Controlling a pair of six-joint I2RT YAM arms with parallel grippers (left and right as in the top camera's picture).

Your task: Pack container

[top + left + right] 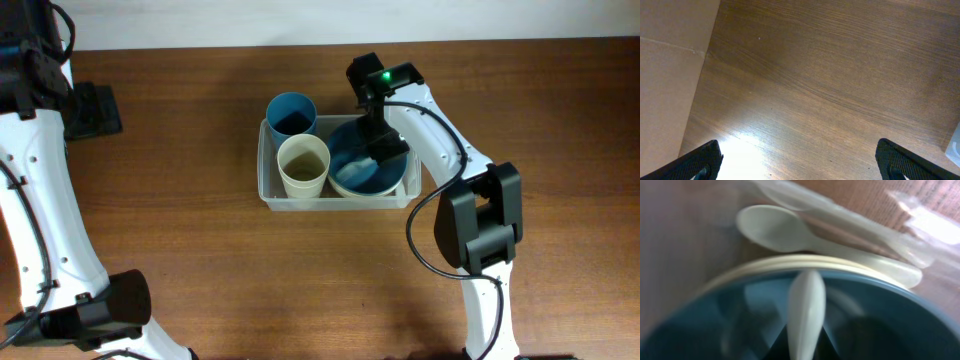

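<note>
The brown wooden table (180,230) carries the container (300,203) at its centre, a clear rectangular bin with a rim. The largest item inside it is a cream bowl (336,186) at the right end, with a blue bowl (358,172) nested in it. At the left end stand two upright cups: a blue cup (291,113) at the far corner and a cream cup (303,166) just in front of it, touching or nearly so. The right fingers (385,148) are over the blue bowl, inside the container's outline, and are closed on a cream spoon (807,307) that hangs above the bowl. A second spoon (775,227), also cream, lies just beyond the bowl rims beside the clear wall. The left fingers (700,162) stand wide apart over bare table, well to the left of the container, holding nothing.
</note>
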